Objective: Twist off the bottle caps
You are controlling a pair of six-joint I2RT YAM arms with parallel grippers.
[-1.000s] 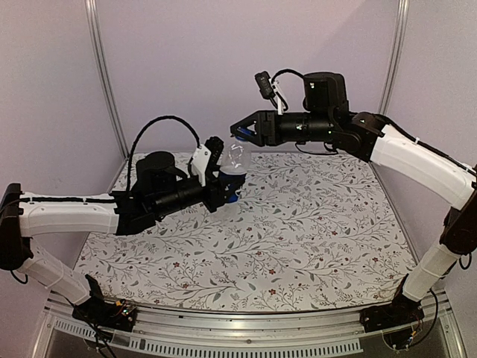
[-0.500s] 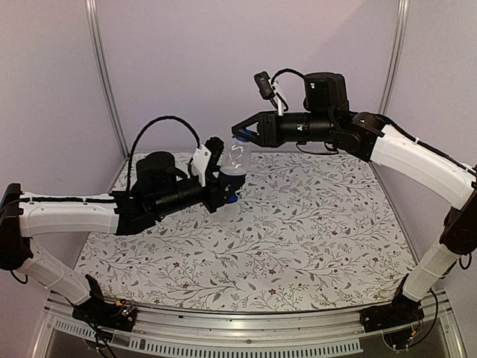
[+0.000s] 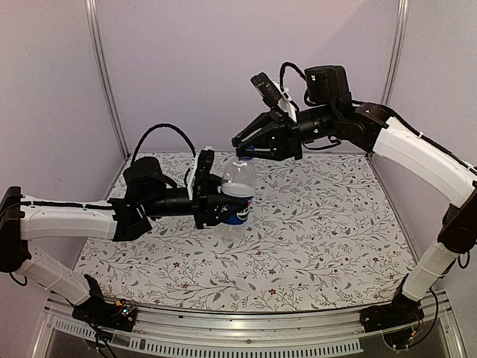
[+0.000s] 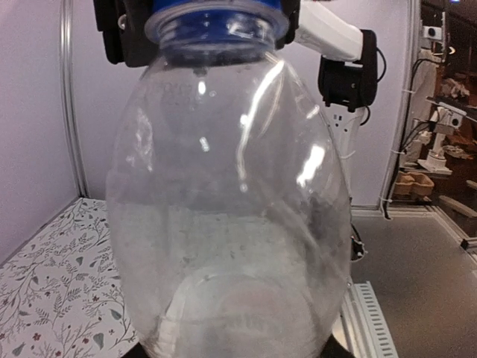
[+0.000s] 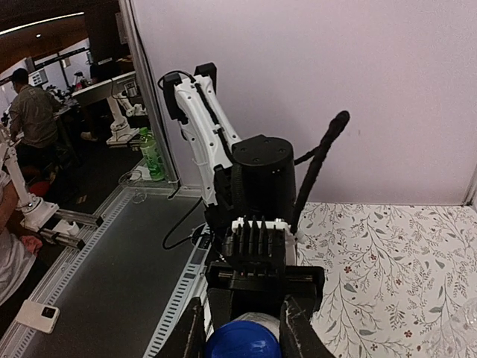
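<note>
Item: Pepsi bottle, clear plastic with a blue label band, held in the air over the middle-left of the table, neck up and leaning slightly. Holder: left gripper, reaching in from the side and clamped around the lower body at the label. Closure: blue cap, small and round, at the top of the neck. Right gripper comes down on it from above and to the right, its fingers pressed to either side of the cap. Handling, judged: the left wrist view shows no liquid, so the bottle is probably light. Its wall is thin and glossy, likely to dent under a hard squeeze and to spin in the grip if held loosely, so the stiffer labelled band is the better hold. The cap is rigid, and its rim is the only place to turn it. Second bottle and white cap: not seen in any view. Surroundings: floral table cover, plain back wall, and the left arm's looped cable. Obstruction: nothing lies between gripper and cap, but the two wrists sit close together, limiting rotation room.
</note>
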